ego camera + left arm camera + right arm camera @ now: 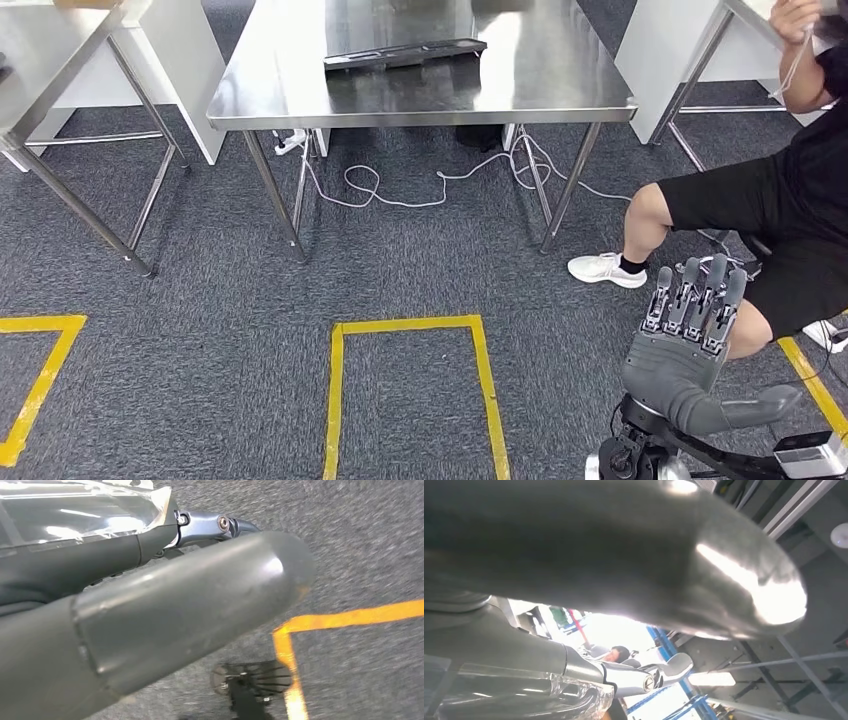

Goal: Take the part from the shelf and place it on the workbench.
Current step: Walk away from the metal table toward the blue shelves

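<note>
From the head view I look down on a steel surface that stands ahead of me, with a dark flat tray-like thing lying on it. On the grey carpet in front there is a rectangle of yellow tape, and a white cable lies loose under the surface. A person in dark clothes sits at the right, near my right arm.

My right robot hand is raised low at the right, palm side toward me, the fingers straight and a little apart. I see nothing in it, so I judge it holds nothing. In the right wrist view the thumb covers most of the picture, with clear plastic wrap beside the fingers.

My left robot hand I see from its wrist camera, hanging over the carpet. The thumb hides the fingers, so I cannot tell if they are spread or closed, or if they hold something.

I cannot find the part or the shelf here. My judgement is that the task is at the start: the part is not yet taken, and reaching the shelf, grasping and placing are all left.
</note>
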`<state>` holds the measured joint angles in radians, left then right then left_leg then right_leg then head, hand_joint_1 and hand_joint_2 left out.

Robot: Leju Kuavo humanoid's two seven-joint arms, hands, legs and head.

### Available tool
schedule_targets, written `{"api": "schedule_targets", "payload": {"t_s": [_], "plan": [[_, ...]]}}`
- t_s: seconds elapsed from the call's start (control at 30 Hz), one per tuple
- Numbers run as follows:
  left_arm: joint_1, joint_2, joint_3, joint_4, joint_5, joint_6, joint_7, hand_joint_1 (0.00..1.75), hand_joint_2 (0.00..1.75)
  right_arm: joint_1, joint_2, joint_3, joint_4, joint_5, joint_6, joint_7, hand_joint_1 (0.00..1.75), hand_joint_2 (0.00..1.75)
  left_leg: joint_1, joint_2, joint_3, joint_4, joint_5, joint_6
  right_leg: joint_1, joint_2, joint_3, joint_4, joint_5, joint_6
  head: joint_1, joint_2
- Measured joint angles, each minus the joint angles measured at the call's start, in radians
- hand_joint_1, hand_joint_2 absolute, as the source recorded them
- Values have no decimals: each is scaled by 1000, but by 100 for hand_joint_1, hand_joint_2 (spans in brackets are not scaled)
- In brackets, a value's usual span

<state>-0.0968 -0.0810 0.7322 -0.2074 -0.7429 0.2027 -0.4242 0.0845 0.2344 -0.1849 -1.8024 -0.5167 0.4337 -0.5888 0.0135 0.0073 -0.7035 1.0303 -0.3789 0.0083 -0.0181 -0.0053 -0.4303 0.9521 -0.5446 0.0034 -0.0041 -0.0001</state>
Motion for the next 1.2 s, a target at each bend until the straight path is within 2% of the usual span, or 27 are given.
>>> {"api": "schedule_targets", "payload": {"t_s": [0.07, 0.1, 0.13, 0.17, 0.2, 0.27, 0.33, 0.37, 0.47, 0.5, 0.53, 0.6, 0.63, 0.67, 0.7, 0.73, 0.77, 0.83, 0.87, 0.9, 0.97, 1.0, 1.07, 1.1, 1.13, 1.17, 1.2], "plan": [[2, 0, 0, 0, -1, 1, 2, 0, 0, 0, 3, 8, 3, 2, 1, 1, 0, 0, 3, -3, -22, 110, -120, -8, 0, -4, -28, 1, 26, -16, -3, 0], [3, -1, 0, 0, -2, 1, 3, 0, 0, -1, 4, 11, 5, 4, 1, 1, 0, 0, 4, -5, -30, 181, -164, -12, 2, -5, -41, 3, 39, -19, -4, 0], [3, -1, 0, 0, -2, 1, 4, 0, 0, -1, 4, 14, 6, 6, 1, 1, 0, 0, 5, -6, -33, 240, -182, -15, 4, -7, -56, 6, 51, -19, -4, 0], [3, -1, 0, 0, -2, 0, 4, 0, 0, -1, 4, 16, 8, 9, 1, 1, 0, 0, 7, -6, -25, 274, -173, -17, 5, -8, -71, 10, 62, -17, -5, 0], [3, -1, 0, 0, -2, 0, 4, 0, 0, -1, 4, 18, 10, 11, 1, 1, 0, 0, 9, -5, 0, 271, -148, -19, 4, -8, -87, 18, 71, -13, -4, 0], [1, -1, 0, 0, -2, 0, 5, 0, 0, -2, 4, 19, 12, 14, 1, 1, 0, 0, 16, -6, 96, 167, -114, -20, 3, -8, -121, 38, 82, -4, -5, 0], [-1, -1, 0, 0, -3, -1, 5, 0, 0, -5, 4, 21, 13, 14, 1, 0, 0, 0, 15, -12, 183, 40, -135, -16, 6, -9, -143, 59, 89, 8, -5, 0], [-2, -1, 0, 0, -3, -1, 5, 0, 0, -7, 4, 23, 12, 15, 1, 0, 0, 0, 12, -14, 200, 6, -150, -11, 8, -10, -151, 65, 95, 16, -4, 0], [-3, -3, 0, 0, -4, -1, 5, 0, 0, -9, 4, 27, 13, 15, 0, 0, 0, 0, 5, -11, 179, -11, -136, 20, 11, -9, -174, 76, 103, 36, -3, 0], [-3, -4, 0, 0, -4, -1, 5, 0, 0, -9, 4, 27, 13, 15, 0, 0, 0, 0, 5, -8, 165, -14, -124, 32, 11, -7, -187, 96, 81, 34, -1, 0], [-3, -4, 0, 0, -4, -1, 5, 0, 0, -9, 4, 27, 13, 15, 0, 0, 0, 0, 4, -6, 147, -16, -110, 41, 10, -6, -205, 136, 41, 28, 0, 0], [-4, -4, 0, 0, -4, -1, 5, 0, 0, -8, 3, 27, 14, 15, 0, 0, 0, 0, 1, -3, 113, -16, -83, 48, 7, -3, -239, 254, -47, 17, 3, 0], [-4, -4, 0, 0, -4, -1, 5, 0, 0, -8, 2, 27, 15, 16, 0, 0, 0, 0, 0, -1, 97, -15, -69, 48, 6, -2, -245, 311, -70, 20, 3, 0], [-4, -4, 0, 0, -5, -1, 5, 0, 0, -8, 2, 27, 16, 17, -1, 0, 0, 0, -1, 0, 81, -14, -55, 48, 6, -2, -240, 345, -69, 29, 4, 0], [-4, -4, 0, 0, -7, -2, 4, 0, 0, -7, 1, 27, 18, 21, -2, 0, 0, 0, -2, 2, 65, -14, -40, 46, 6, -2, -219, 349, -50, 40, 4, 0], [-4, -4, 0, 0, -9, -2, 4, 0, 0, -7, 1, 29, 19, 27, -5, 0, 0, 0, -2, 2, 50, -13, -27, 44, 7, -1, -182, 319, -23, 49, 4, 0], [-4, -5, 0, 0, -13, -2, 3, 0, 0, -7, 0, 31, 19, 40, -12, 0, 0, 0, -3, 2, 37, -13, -15, 40, 7, -1, -128, 257, -5, 51, 5, 0], [-5, -6, 0, 0, -21, -1, 3, 0, 0, -8, -4, 42, 21, 105, -42, 1, 0, 0, -6, 2, 22, -13, 6, 30, 16, -2, -8, 90, -20, 35, 3, 0], [-5, -6, 0, 0, -25, -1, 4, 0, 0, -7, -9, 50, 23, 158, -61, 6, 0, 0, -8, 3, 21, -14, 16, 24, 20, -2, 27, 31, -37, 25, 1, 0], [-5, -6, 0, 0, -29, -2, 4, 0, 0, -7, -19, 62, 31, 232, -83, 17, 0, 0, -9, 4, 22, -18, 26, 17, 25, -2, 43, -2, -47, 17, -1, 0], [-5, -5, 0, 0, -35, -4, 7, 0, 0, -4, -48, 95, 70, 407, -122, 55, 0, 0, -4, 4, 19, -21, 31, 6, 17, -2, 32, -6, -33, 3, -5, 0], [-5, -4, 0, 0, -37, -7, 9, 0, 0, -1, -65, 116, 103, 496, -136, 75, 0, 0, -1, 3, 13, -8, 11, 1, 11, -4, 26, -6, -23, -6, -7, 0], [-4, -3, 0, 0, -42, -12, 11, 0, 0, 4, -97, 162, 199, 632, -150, 103, 0, 0, 4, -3, -15, 76, -79, -8, 5, -8, 11, -7, -3, -21, -11, 0], [-3, -3, 0, 0, -43, -13, 12, 0, 0, 4, -112, 183, 265, 672, -159, 113, 0, 0, 5, -5, -33, 144, -125, -12, 6, -9, 2, -6, 5, -25, -12, 0], [-2, -2, 0, 0, -45, -13, 12, 0, 0, -1, -125, 197, 344, 698, -178, 125, 0, 0, 6, -7, -48, 209, -153, -17, 6, -11, -6, -5, 12, -24, -13, 0], [-2, -2, 1, 0, -47, -11, 13, 0, 0, -13, -137, 202, 438, 715, -211, 137, 0, 0, 8, -8, -53, 254, -157, -21, 6, -12, -13, -3, 17, -22, -13, 0], [-1, -2, 3, 0, -50, -9, 13, 0, 0, -30, -148, 201, 543, 728, -254, 147, 0, 0, 10, -8, -39, 260, -143, -23, 6, -14, -17, -1, 20, -19, -13, 0]]}}
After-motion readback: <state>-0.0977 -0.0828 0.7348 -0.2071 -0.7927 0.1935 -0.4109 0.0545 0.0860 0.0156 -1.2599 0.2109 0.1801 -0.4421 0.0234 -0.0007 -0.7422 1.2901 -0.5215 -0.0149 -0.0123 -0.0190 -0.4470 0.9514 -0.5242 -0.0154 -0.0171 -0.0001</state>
